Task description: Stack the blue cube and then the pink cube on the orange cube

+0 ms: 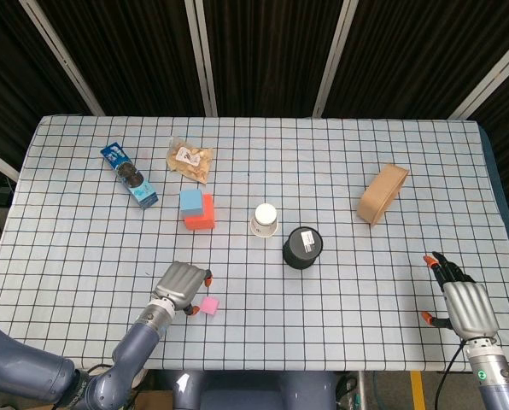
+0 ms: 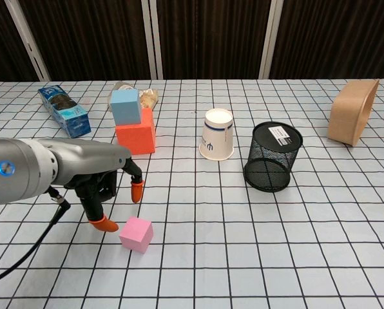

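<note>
My left hand (image 2: 108, 190) hung just beside the pink cube (image 2: 136, 234), fingers apart, holding nothing. The blue cube (image 2: 125, 106) sat on the orange cube (image 2: 136, 136), far behind the pink cube. My right hand (image 1: 464, 303) was open too.

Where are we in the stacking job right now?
Done: the blue cube sits on the orange cube, toward its left side. In hand: nothing is held; the left robot hand hangs open just left of the pink cube, fingers apart, not around it. Left: grasp the pink cube, lift it and set it on the blue cube. The right robot hand is open near the table's right edge.
</note>
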You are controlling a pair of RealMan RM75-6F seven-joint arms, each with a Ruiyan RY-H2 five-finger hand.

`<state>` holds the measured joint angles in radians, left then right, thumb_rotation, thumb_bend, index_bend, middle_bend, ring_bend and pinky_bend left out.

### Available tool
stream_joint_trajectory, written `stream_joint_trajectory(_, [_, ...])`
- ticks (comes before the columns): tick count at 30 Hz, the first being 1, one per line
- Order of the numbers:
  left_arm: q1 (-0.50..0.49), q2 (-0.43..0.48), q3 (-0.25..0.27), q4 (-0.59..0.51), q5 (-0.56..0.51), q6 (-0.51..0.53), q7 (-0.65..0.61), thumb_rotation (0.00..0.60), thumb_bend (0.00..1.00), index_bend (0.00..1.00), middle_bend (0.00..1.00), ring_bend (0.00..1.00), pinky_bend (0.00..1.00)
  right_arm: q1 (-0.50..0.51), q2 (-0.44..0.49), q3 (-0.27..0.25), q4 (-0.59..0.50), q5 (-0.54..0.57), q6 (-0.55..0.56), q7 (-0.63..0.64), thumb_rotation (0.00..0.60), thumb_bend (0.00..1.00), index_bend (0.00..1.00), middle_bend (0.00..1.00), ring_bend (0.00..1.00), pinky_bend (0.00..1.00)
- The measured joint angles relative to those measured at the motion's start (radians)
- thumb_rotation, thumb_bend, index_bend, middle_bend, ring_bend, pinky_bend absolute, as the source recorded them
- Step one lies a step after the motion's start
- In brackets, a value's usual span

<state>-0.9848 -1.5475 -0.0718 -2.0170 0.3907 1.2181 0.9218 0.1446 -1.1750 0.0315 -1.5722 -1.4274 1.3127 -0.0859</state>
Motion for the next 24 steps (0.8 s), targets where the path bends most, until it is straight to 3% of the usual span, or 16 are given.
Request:
stream_joint_trajectory(11, [-0.028,-0.054,0.008,0.017,0.019,0.022,0.031,0.6,0.27,0.38,0.9,0.79,0.85,0.002,0.004,0.0,-0.005,0.007,-0.008,0.0,0.6,0.1,0.12,0.1,0.17,0.37])
stream_joint_trajectory(24, [-0.031,-0.087,0.059,0.012,0.064,0.062,0.074,0.6,0.27,0.38,0.9,0.79,0.85,0.001,0.009,0.0,-0.012,0.011,-0.01,-0.002,0.6,0.1,0.12,0.1,0.17,0.37])
